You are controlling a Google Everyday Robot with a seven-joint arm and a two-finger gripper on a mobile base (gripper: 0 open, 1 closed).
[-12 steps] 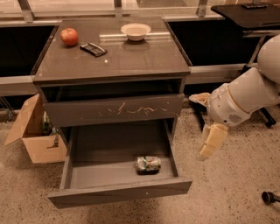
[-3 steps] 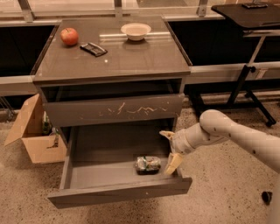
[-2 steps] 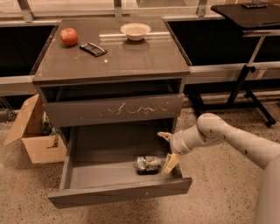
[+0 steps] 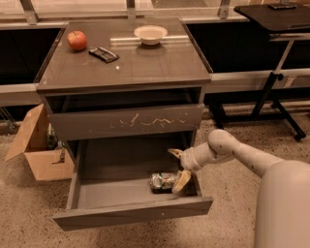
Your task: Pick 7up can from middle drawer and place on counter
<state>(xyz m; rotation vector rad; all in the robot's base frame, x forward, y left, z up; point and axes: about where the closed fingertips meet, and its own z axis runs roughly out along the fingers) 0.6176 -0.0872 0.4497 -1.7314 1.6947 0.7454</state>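
The 7up can (image 4: 162, 180) lies on its side in the right front part of the open middle drawer (image 4: 133, 211), which is pulled far out at the bottom of the cabinet. My gripper (image 4: 178, 167) is open, low inside the drawer at the can's right end. One pale finger (image 4: 182, 181) is beside the can, possibly touching it. The other finger points back, above the drawer floor. The arm reaches in from the right. The counter (image 4: 145, 68) is the glossy top of the cabinet.
On the counter are a red apple (image 4: 76, 40), a dark flat packet (image 4: 103, 54) and a white bowl (image 4: 150, 34). A closed drawer front with pale scratches (image 4: 126, 122) sits above the open drawer. A cardboard box (image 4: 38, 145) stands left; a black table (image 4: 276, 14) stands right.
The arm has swung from the right of the cabinet down and left into the open drawer. In the last second the gripper crept closer to the can. The can has not moved.
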